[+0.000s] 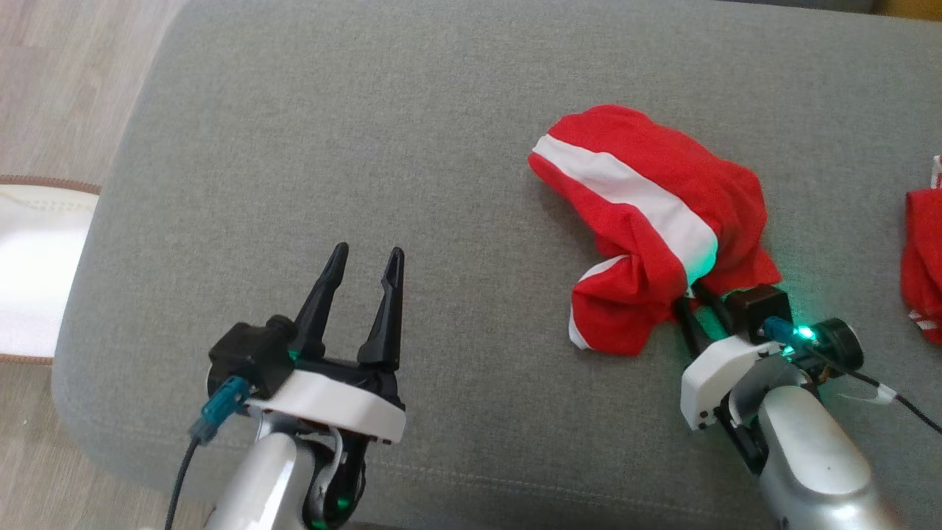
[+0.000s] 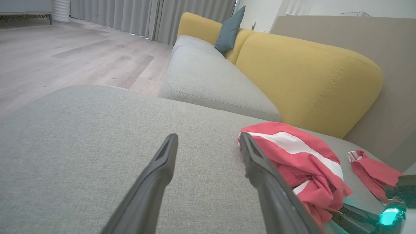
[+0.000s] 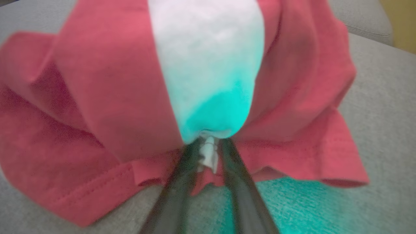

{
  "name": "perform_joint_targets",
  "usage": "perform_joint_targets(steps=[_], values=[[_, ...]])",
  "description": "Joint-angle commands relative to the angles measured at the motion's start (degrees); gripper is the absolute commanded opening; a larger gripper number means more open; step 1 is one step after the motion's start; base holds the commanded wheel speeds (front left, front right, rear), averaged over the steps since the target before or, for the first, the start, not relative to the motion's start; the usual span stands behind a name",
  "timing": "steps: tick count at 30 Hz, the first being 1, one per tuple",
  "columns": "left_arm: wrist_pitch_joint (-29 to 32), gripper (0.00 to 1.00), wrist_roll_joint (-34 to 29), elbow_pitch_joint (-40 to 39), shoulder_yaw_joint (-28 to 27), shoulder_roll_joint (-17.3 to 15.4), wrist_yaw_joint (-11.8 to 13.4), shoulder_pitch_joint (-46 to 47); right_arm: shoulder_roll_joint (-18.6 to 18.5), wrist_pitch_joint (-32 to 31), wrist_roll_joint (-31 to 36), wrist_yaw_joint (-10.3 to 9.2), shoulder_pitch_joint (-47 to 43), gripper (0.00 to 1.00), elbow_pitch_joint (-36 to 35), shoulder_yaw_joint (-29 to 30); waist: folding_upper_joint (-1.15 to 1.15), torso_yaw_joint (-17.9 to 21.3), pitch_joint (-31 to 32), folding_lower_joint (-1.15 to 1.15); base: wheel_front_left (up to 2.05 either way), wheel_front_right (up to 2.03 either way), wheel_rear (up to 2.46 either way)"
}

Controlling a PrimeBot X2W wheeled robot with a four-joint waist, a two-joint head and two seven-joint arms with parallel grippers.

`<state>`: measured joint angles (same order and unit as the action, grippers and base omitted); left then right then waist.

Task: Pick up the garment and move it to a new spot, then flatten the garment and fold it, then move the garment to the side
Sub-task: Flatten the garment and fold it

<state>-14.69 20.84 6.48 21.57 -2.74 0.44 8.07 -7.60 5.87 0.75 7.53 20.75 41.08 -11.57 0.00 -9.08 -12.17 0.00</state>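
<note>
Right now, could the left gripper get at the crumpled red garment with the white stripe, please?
Probably yes. The left gripper stands open over the bare grey fabric cushion, and nothing lies between it and the crumpled red garment to its right. The right gripper pinches its near edge.

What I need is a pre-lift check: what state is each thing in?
Red garment with a white stripe: crumpled heap on the grey fabric cushion, not flattened.
Smaller red cloth at the right: bunched, untouched.
Left gripper: open, empty.
Right gripper: pinching the garment's near edge.
</note>
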Motion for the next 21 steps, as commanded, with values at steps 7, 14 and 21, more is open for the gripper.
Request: perform_joint_targets(steps=[7, 14, 21], values=[[-0.3, 1.00, -0.6, -1.2, -2.5, -0.1, 0.1, 1.3, 0.1, 1.1, 0.0, -0.04, -0.1, 0.00, 0.3, 1.3, 0.00, 1.8, 2.9, 0.00, 0.00, 0.00, 0.00], [-0.3, 1.00, -0.3, -1.7, -3.0, -0.1, 0.4, 0.1, 0.6, 2.7, 2.5, -0.04, -0.8, 0.00, -7.4, 7.3, 0.00, 5.0, 6.6, 0.00, 0.00, 0.00, 0.00], [-0.3, 1.00, 0.4, -2.0, -2.2, -0.1, 0.7, 0.0, -2.1, -1.1, 2.2, -0.04, 8.4, 0.00, -14.6, 6.6, 0.00, 5.4, 8.9, 0.00, 0.00, 0.00, 0.00]])
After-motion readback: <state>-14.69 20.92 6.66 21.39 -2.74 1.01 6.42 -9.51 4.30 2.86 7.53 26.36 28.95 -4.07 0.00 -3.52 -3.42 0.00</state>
